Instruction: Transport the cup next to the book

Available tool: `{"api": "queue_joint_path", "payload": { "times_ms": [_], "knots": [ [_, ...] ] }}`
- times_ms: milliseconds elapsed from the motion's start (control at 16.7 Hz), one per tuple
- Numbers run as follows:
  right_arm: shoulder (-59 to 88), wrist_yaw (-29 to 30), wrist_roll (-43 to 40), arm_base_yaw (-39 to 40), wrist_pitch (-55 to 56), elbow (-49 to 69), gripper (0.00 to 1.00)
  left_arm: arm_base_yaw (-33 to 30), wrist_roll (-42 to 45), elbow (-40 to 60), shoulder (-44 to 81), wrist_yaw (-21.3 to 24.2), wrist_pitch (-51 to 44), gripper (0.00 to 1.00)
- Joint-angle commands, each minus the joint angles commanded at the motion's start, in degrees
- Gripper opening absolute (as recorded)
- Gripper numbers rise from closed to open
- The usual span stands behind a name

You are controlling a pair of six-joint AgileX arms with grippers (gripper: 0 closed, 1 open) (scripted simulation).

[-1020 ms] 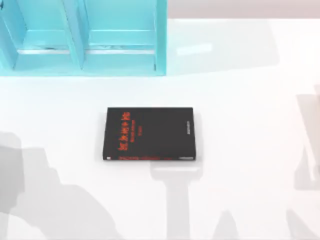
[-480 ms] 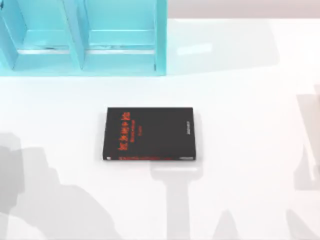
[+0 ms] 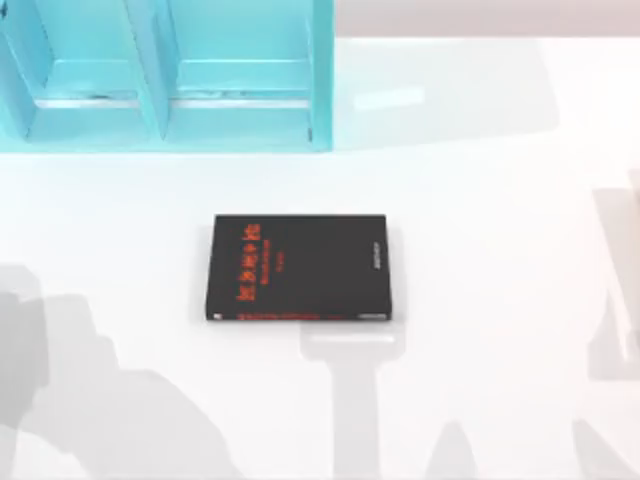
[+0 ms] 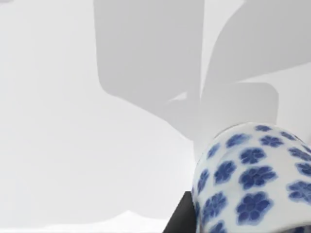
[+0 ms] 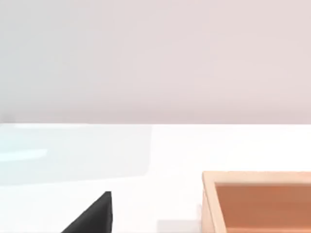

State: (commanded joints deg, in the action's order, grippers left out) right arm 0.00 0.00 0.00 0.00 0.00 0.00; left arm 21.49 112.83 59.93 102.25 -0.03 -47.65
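Note:
The black book (image 3: 298, 266) with red lettering lies flat in the middle of the table, and a dark finger of my right gripper appears in the right wrist view. The cup (image 4: 252, 179), white with blue flowers, sits close up in the left wrist view. A dark finger (image 4: 179, 219) of my left gripper lies against its side. The cup hangs above the white table, and its shadow falls apart from it on the surface.
A teal open shelf unit (image 3: 160, 75) stands at the table's back left. A wooden box (image 5: 257, 201) sits to the right of my right gripper's dark finger in the right wrist view. Grey arm shadows cross the table's front and right side.
The book has not moved. The grey shadow at the table's front left shifts very slightly.

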Motion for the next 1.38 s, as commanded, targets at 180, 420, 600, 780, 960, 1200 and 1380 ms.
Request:
{"api": "queue_joint_path", "payload": {
  "times_ms": [180, 420, 600, 780, 960, 1200, 1380],
  "knots": [
    [0.0, 0.0, 0.0, 0.0, 0.0, 0.0, 1.0, 0.0, 0.0, 0.0, 0.0, 0.0, 0.0, 0.0],
    [0.0, 0.0, 0.0, 0.0, 0.0, 0.0, 1.0, 0.0, 0.0, 0.0, 0.0, 0.0, 0.0, 0.0],
    [0.0, 0.0, 0.0, 0.0, 0.0, 0.0, 1.0, 0.0, 0.1, 0.9, -0.5, -0.1, -1.0, 0.0],
    [0.0, 0.0, 0.0, 0.0, 0.0, 0.0, 1.0, 0.0, 0.1, 4.1, -2.4, 0.0, -6.5, 0.0],
    [0.0, 0.0, 0.0, 0.0, 0.0, 0.0, 1.0, -0.1, 0.0, 6.9, -4.2, 0.0, -11.1, 0.0],
    [0.0, 0.0, 0.0, 0.0, 0.0, 0.0, 1.0, -0.1, 0.0, 7.0, -4.2, 0.0, -11.3, 0.0],
    [0.0, 0.0, 0.0, 0.0, 0.0, 0.0, 1.0, -0.6, -1.7, 8.2, -3.6, -0.1, -11.7, 0.0]
  ]
}}
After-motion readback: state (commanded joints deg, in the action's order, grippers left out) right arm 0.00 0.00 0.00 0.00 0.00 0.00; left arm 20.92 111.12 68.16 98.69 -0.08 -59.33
